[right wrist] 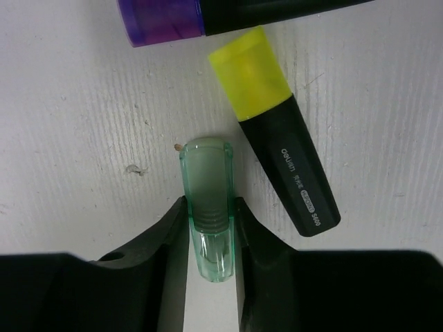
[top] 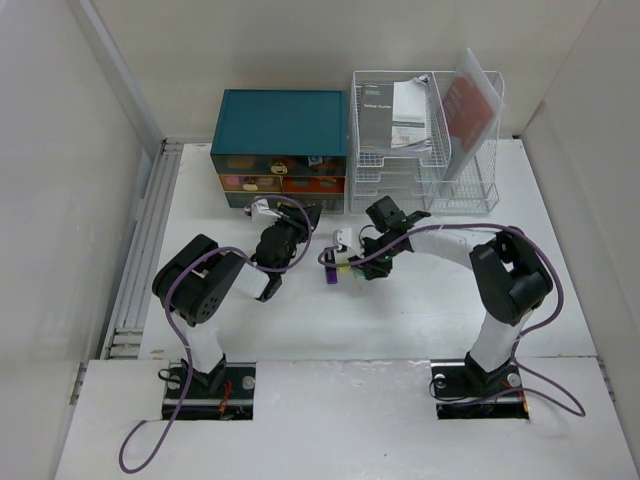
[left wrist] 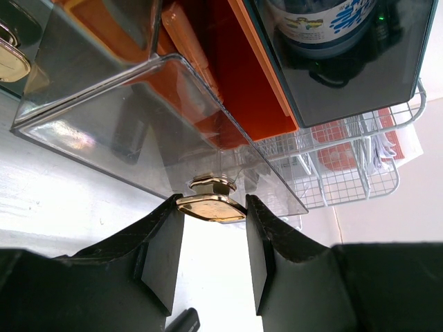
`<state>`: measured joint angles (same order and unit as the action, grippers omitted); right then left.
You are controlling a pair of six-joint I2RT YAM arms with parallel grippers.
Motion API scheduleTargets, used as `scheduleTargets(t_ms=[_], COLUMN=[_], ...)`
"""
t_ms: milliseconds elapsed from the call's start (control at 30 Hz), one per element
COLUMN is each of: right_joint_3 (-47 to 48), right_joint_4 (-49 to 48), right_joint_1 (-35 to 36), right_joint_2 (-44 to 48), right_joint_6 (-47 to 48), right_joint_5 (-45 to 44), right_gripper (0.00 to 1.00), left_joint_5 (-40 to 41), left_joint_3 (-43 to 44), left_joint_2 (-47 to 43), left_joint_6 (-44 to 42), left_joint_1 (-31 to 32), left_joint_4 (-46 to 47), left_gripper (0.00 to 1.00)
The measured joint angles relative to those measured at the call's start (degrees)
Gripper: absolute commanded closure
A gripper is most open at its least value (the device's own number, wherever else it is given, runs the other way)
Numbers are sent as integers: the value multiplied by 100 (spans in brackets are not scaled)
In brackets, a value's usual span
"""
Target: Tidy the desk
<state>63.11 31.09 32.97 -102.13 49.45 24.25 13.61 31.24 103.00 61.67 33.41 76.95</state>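
At mid-desk, in front of the drawer box [top: 280,120], both arms are busy on the desk [top: 330,325], the broad white top that runs under the bases and back to the box and the wire rack [top: 470,190]. Right gripper [right wrist: 210,202]: narrow, both fingers pressed on a short see-through green cap [right wrist: 206,173]. Cap's long axis runs straight out ahead between the fingers, so the pinch is across its short width, rounded end forward. No pen body is attached to it. Yellow highlighter [right wrist: 284,159] lies just beside it on the right, tilted, yellow end pointing forward and inward, apart from the cap. Purple highlighter [right wrist: 163,17] lies crosswise further ahead. Left gripper [left wrist: 213,207]: narrow, closed on the gold knob [left wrist: 208,200] of a clear drawer [left wrist: 138,117] at the box's lower front, one finger to each side of the knob. Key relation, from the overhead view: the drawer lies left of the right gripper and further back, near but not touching. Left arm is at the box, right arm nearer the pens. Judgement: the cap's way home is left and back towards that drawer, and it would need turning to drop in along the drawer's length. Risk: the two wrists crowd each other in the gap between them.
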Motion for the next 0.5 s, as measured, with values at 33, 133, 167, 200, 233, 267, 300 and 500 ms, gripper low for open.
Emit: scheduleTargets(t_ms=[33, 133, 167, 200, 233, 267, 300, 500], right_joint_3=[0, 0, 4, 7, 9, 28, 70, 1126], right_joint_4=[-7, -11, -4, -2, 13, 61, 129, 428], right_joint_1=[11, 11, 11, 11, 11, 11, 11, 11], right_joint_2=[0, 0, 0, 4, 11, 26, 57, 479], right_joint_6=[-26, -20, -22, -26, -31, -46, -63, -284], right_joint_5=[-11, -11, -11, -11, -15, -24, -39, -162], right_gripper=[92, 100, 100, 100, 100, 100, 100, 100], left_joint_5=[0, 2, 0, 0, 0, 0, 0, 0], left_joint_3=[0, 0, 0, 0, 0, 0, 0, 0], left_joint_2=[0, 0, 0, 0, 0, 0, 0, 2], left_joint_6=[7, 15, 15, 17, 17, 17, 17, 20], left_joint_1=[0, 0, 0, 0, 0, 0, 0, 0], left_joint_4=[0, 0, 0, 0, 0, 0, 0, 0], left_gripper=[81, 81, 81, 81, 81, 81, 81, 81])
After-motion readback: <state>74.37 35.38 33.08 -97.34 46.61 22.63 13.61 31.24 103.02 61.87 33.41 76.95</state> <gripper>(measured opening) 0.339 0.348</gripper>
